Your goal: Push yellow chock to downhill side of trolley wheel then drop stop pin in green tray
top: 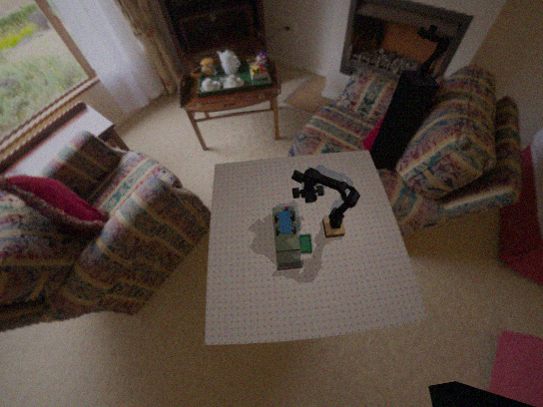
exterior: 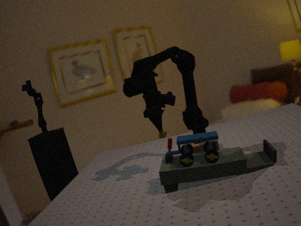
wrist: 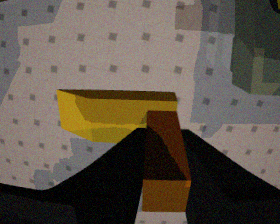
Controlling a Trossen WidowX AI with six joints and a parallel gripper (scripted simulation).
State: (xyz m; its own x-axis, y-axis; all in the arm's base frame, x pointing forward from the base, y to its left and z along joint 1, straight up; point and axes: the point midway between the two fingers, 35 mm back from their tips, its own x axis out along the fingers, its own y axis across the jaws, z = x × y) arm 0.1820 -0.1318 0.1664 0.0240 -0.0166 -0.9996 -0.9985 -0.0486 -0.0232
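Observation:
My gripper (top: 310, 198) (exterior: 161, 131) (wrist: 161, 137) is shut on the orange handle of the yellow chock (exterior: 162, 134) (wrist: 112, 111) and holds it in the air. In the wrist view the yellow body sticks out to the left of the handle. The chock is above and beyond the ramp's uphill end. The blue trolley (top: 285, 222) (exterior: 197, 137) stands on the upper part of the ramp (top: 287, 242) (exterior: 205, 174). The red-headed stop pin (top: 286, 207) (exterior: 170, 143) stands upright at its uphill end. The green tray (top: 305, 243) lies beside the ramp, hidden in the exterior view.
The ramp's low end has an upright end board (exterior: 269, 151). The arm's wooden base (top: 333, 227) stands on the same side of the ramp as the tray. A corner of a dark green structure (wrist: 250, 72) shows at the wrist view's upper right.

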